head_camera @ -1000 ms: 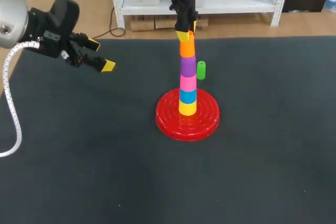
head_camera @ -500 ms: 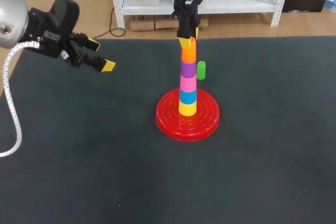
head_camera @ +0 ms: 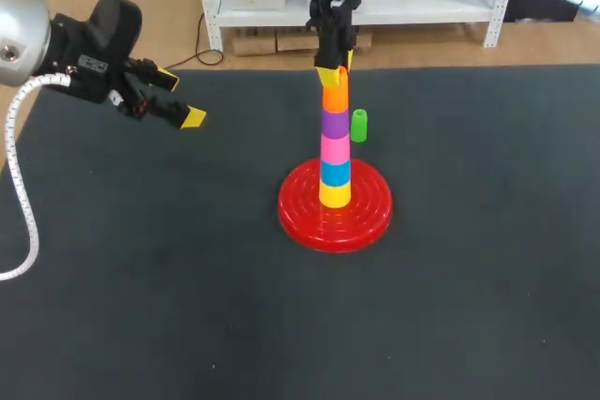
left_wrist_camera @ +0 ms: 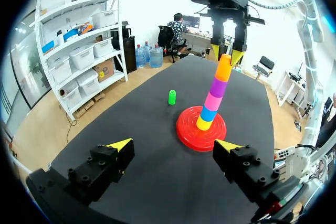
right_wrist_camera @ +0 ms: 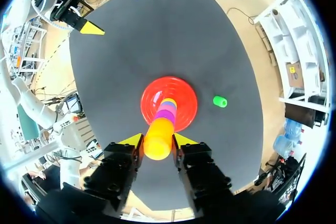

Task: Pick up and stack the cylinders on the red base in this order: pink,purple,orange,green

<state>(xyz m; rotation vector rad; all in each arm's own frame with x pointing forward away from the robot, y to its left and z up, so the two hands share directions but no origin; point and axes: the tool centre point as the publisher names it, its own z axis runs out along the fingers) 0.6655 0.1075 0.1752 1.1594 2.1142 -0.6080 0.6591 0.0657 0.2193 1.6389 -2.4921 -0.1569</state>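
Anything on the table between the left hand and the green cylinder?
No: the left wrist view shows only bare table from the left hand to the green cylinder.

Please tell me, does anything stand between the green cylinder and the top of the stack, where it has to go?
Nothing lies on the table between the green cylinder and the red base. Only the right hand itself is at the stack's top, around the orange cylinder.

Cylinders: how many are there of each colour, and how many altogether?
yellow cylinder: 1
blue cylinder: 1
pink cylinder: 1
purple cylinder: 1
orange cylinder: 1
green cylinder: 1
Total: 6
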